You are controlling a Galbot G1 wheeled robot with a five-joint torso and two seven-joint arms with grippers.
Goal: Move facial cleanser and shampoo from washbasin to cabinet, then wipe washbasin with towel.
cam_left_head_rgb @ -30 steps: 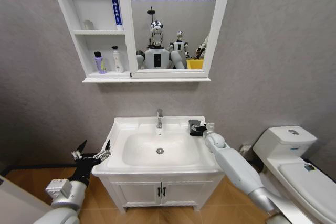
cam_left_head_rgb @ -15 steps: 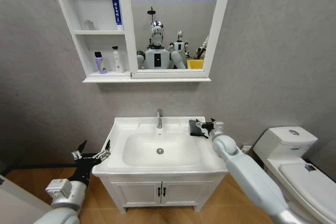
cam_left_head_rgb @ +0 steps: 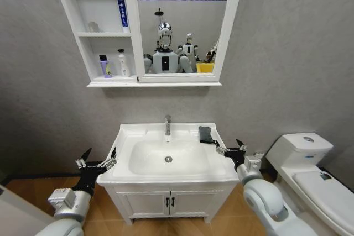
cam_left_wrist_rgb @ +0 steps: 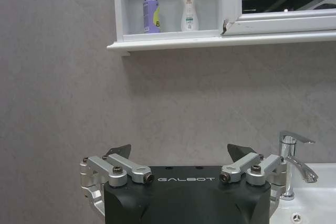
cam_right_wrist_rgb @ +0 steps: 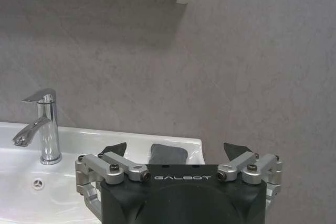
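The white washbasin [cam_left_head_rgb: 138, 136] sits at the centre with its chrome tap [cam_left_head_rgb: 167, 125]. A small dark towel [cam_left_head_rgb: 205, 134] lies on its back right corner, also seen as towel [cam_right_wrist_rgb: 168, 155]. My right gripper [cam_left_head_rgb: 231, 148] hangs open just off the basin's right edge, a short way from the towel. In the right wrist view, the right gripper [cam_right_wrist_rgb: 176, 149] faces the towel with nothing held. My left gripper [cam_left_head_rgb: 98, 157] stands open beside the basin's left edge. On the cabinet's [cam_left_head_rgb: 88, 37] lower shelf stand a purple bottle [cam_left_head_rgb: 104, 66] and a white bottle [cam_left_head_rgb: 124, 63].
A blue tube [cam_left_head_rgb: 120, 4] stands on the cabinet's upper shelf. A white toilet [cam_left_head_rgb: 310, 164] is close on the right. The two-door vanity [cam_left_head_rgb: 168, 203] is under the basin. The grey wall rises behind.
My right gripper has let go of the towel and pulled back to the right, off the basin's edge. The towel stays on the back right corner. The left arm has not moved.
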